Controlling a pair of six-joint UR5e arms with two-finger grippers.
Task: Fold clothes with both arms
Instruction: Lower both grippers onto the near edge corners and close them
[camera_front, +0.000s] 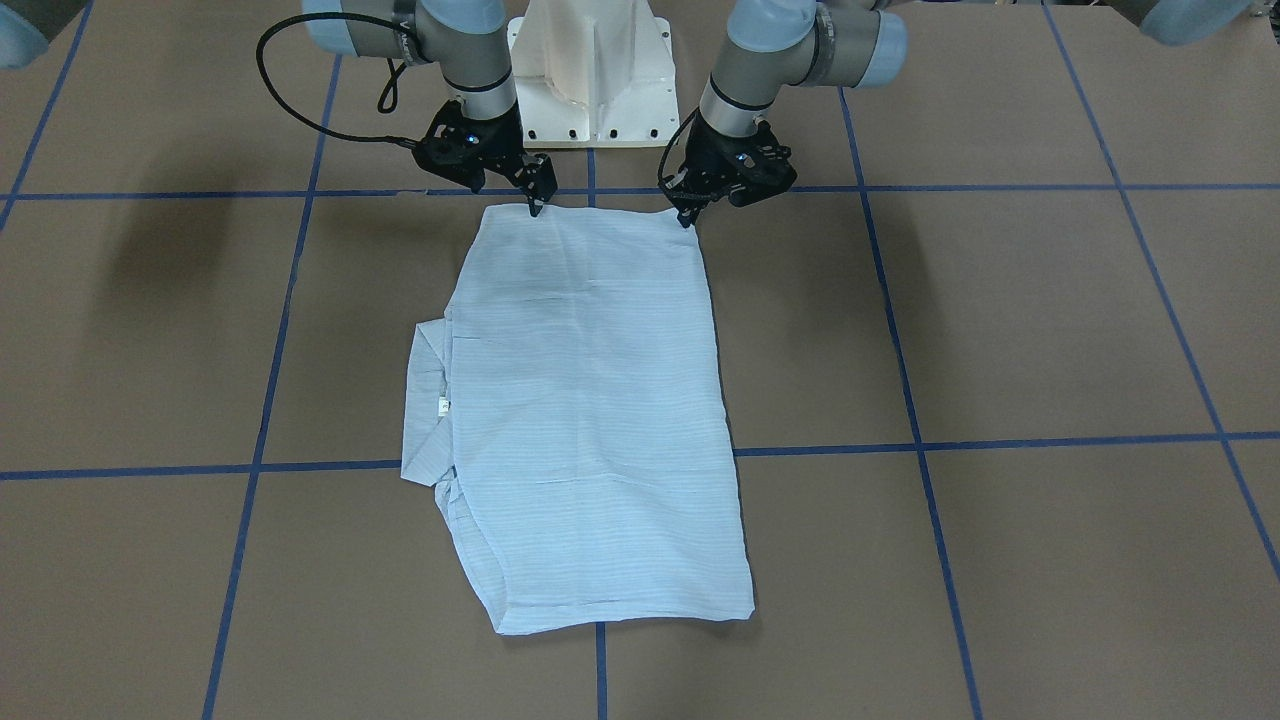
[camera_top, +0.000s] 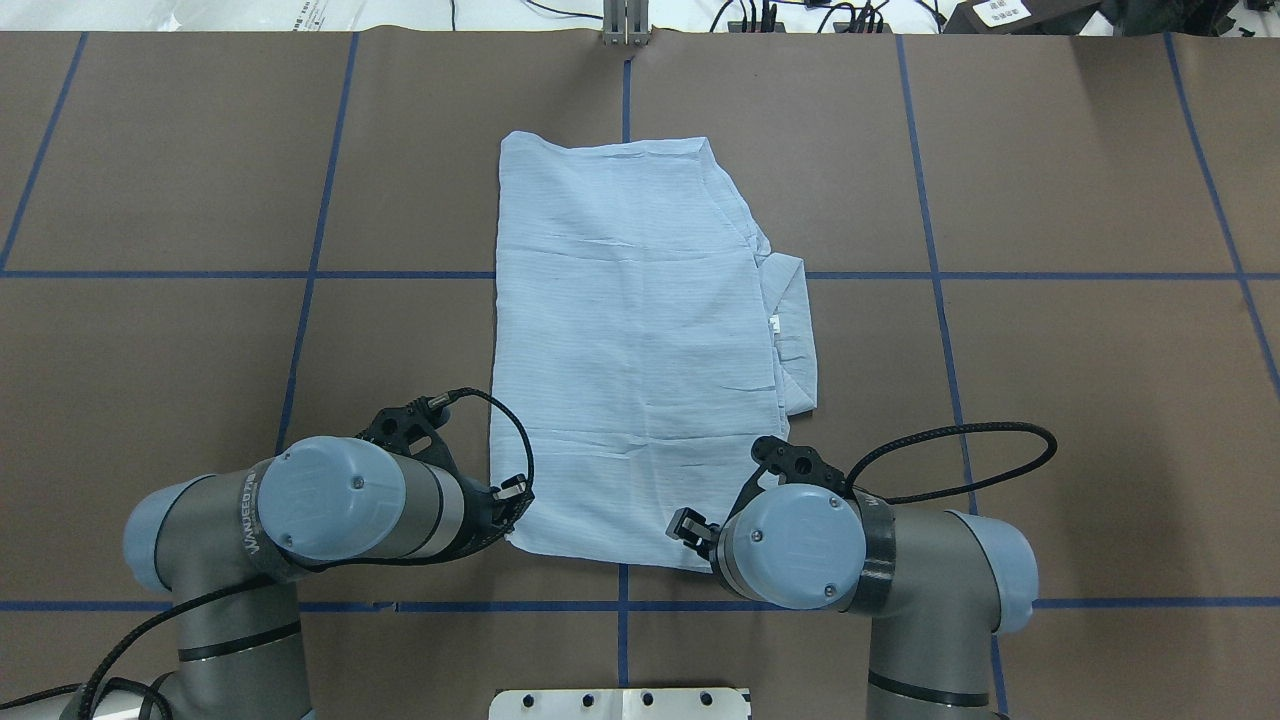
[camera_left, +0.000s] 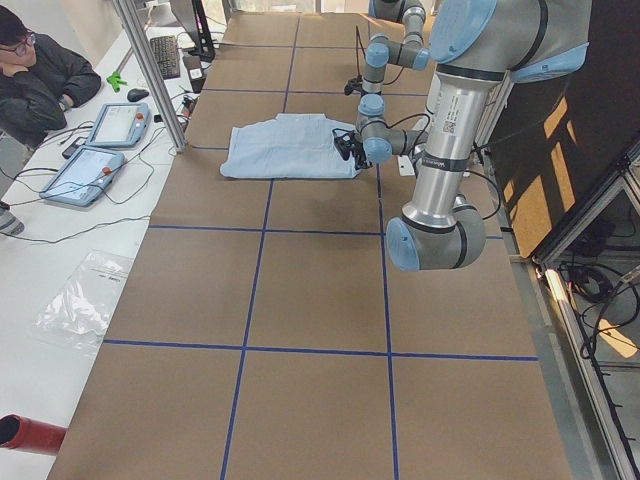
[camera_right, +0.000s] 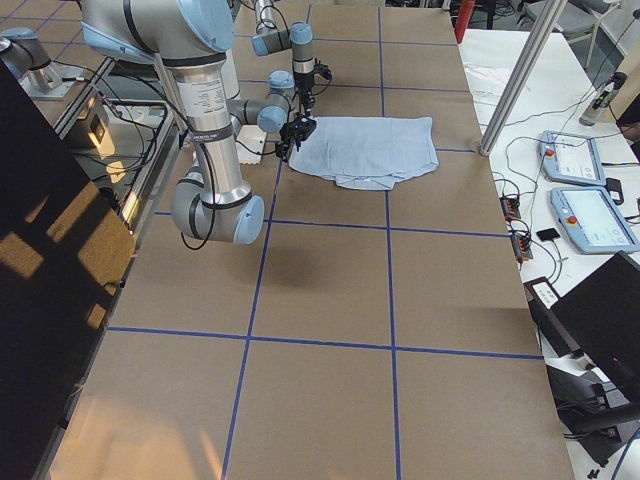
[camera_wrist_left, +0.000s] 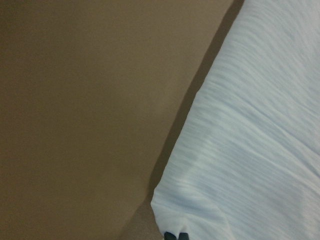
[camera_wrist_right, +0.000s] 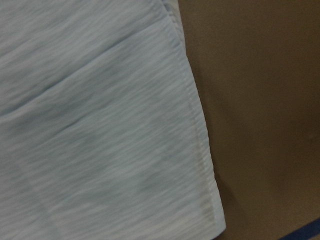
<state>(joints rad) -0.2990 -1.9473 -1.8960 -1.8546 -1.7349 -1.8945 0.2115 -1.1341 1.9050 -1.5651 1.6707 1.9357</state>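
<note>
Where the shirt ends nearest the robot, the left gripper apparently pinches one corner and the right gripper is open above the other.

We are in a robotics lab. We see a brown tabletop gridded with blue tape, teach pendants beside it, and an aluminium post.

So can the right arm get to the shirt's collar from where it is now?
Probably yes. The collar sticks out uncovered on the robot's right of the shirt, and the right gripper is at the shirt's near corner on that side, with nothing standing in the way.
</note>
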